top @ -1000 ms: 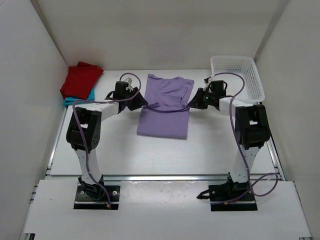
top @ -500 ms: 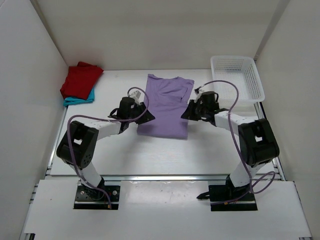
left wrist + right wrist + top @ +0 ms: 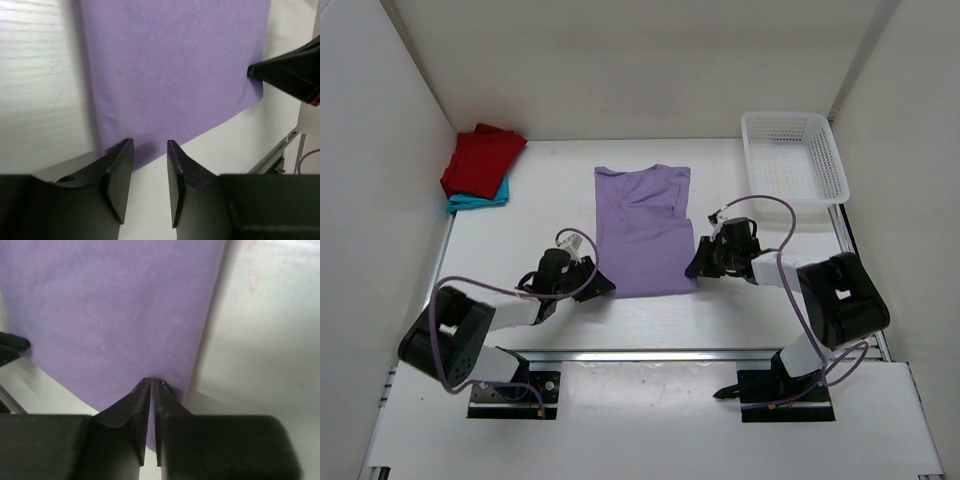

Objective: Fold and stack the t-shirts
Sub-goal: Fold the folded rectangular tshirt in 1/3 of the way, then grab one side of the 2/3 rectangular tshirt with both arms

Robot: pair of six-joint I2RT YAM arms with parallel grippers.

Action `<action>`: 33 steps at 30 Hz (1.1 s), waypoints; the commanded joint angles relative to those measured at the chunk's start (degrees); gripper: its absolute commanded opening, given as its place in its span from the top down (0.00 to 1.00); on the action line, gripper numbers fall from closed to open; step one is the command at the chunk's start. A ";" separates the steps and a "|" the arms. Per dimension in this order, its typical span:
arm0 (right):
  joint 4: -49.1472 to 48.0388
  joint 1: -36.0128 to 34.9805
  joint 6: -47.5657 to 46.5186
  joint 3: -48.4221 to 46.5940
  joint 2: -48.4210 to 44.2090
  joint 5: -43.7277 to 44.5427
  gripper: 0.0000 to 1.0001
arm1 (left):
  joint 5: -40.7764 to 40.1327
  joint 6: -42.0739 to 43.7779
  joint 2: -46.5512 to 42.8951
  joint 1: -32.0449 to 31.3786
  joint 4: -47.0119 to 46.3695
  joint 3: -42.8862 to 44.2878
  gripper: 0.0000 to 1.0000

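Lilac shirt [image 3: 642, 230] lies flat on the bench [image 3: 520, 240], long axis running straight away from the arms. Left tool [image 3: 604, 288] sits at the near-left hem corner, jaws apart. Right tool [image 3: 693, 266] sits at the near-right corner, pinched almost together on the hem. Both are equally near.

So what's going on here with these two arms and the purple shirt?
The robot is partway through folding shirts. A purple t-shirt lies flat in the middle of the table. The right tool is pinched shut on its near right corner. The left tool sits at the near left corner with its jaws apart, not gripping. A dark red t-shirt is already folded on a teal t-shirt at the far left. The white basket stands far right.
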State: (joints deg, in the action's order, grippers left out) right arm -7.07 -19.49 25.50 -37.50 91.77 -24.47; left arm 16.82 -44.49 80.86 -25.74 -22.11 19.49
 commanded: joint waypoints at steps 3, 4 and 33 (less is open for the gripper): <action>1.79 -0.73 -0.98 5.23 -9.39 0.21 0.81 | -3.27 1.93 -14.22 3.15 8.29 -2.17 0.39; 1.80 -0.12 -0.54 6.46 -12.46 0.73 0.78 | -4.50 2.73 -18.15 4.28 10.66 -2.52 0.30; -8.23 2.26 5.61 13.24 -8.79 -7.61 1.00 | -6.80 5.73 -10.71 -3.00 15.15 -2.61 0.94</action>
State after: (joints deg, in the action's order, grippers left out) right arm -14.33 -16.45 30.83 -23.81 83.15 -32.10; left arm 11.14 -39.99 71.42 -28.27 -11.46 16.47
